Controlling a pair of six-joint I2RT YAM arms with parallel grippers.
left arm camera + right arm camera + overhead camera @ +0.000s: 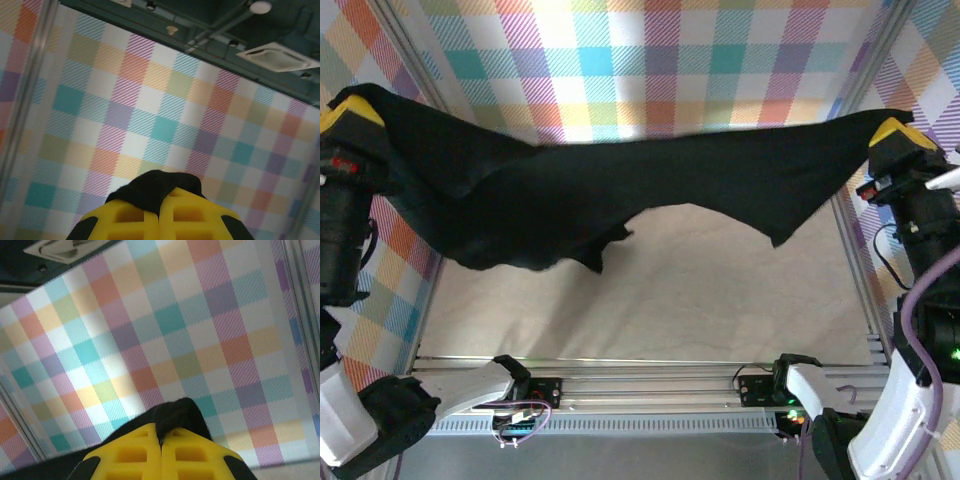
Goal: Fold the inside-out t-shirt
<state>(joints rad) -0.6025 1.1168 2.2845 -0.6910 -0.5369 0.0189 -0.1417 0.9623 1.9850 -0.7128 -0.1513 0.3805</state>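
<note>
The black t-shirt hangs in the air, stretched between both arms high above the table. My left gripper is shut on its left end, my right gripper is shut on its right end. The cloth sags in the middle and a flap droops lower on the left side. In the left wrist view a black fold of the t-shirt bulges out between the yellow fingers of the left gripper. In the right wrist view the t-shirt is pinched the same way in the right gripper.
A pale table surface lies below the hanging cloth. Checked pastel walls close the back and sides, with metal frame posts at the corners. A metal rail with the arm bases runs along the near edge.
</note>
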